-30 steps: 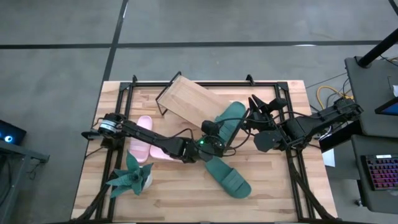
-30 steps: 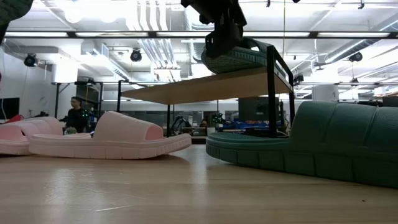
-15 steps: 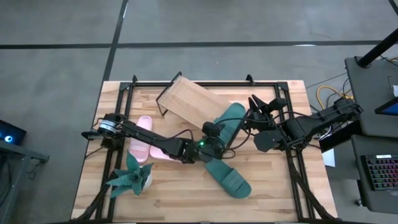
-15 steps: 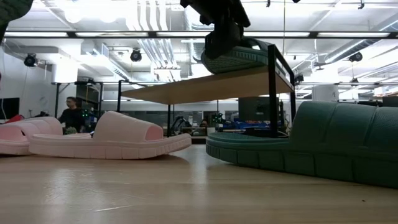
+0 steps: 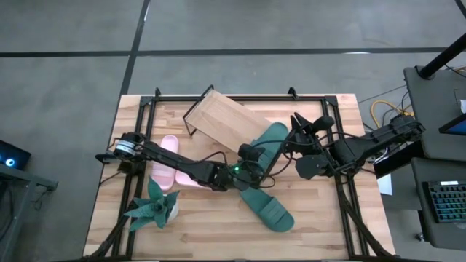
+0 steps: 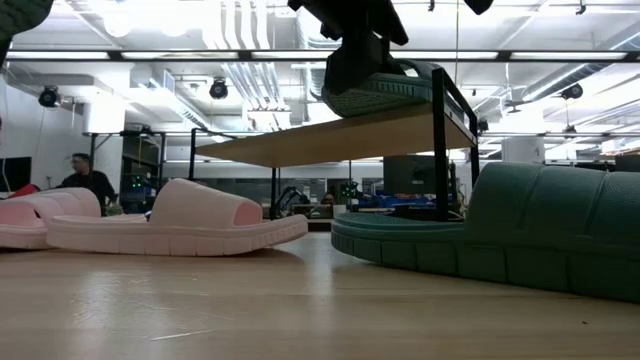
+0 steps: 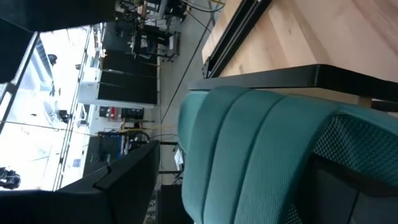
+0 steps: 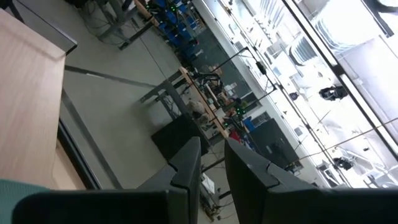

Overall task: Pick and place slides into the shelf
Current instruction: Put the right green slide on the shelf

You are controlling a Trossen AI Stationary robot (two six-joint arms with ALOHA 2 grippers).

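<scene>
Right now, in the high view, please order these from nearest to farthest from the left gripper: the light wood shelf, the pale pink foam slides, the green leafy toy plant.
Measured from the left gripper:
1. Light wood shelf, just behind it, toward the table's far edge.
2. Pale pink foam slides, to its left, beside the arm.
3. Green leafy toy plant, at the near left corner.

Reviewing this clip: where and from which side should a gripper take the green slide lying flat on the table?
Grip the wide strap of the green slide, coming straight down from above. It lies sole-down with nothing on it, and the arched strap is its one raised part to pinch.
</scene>
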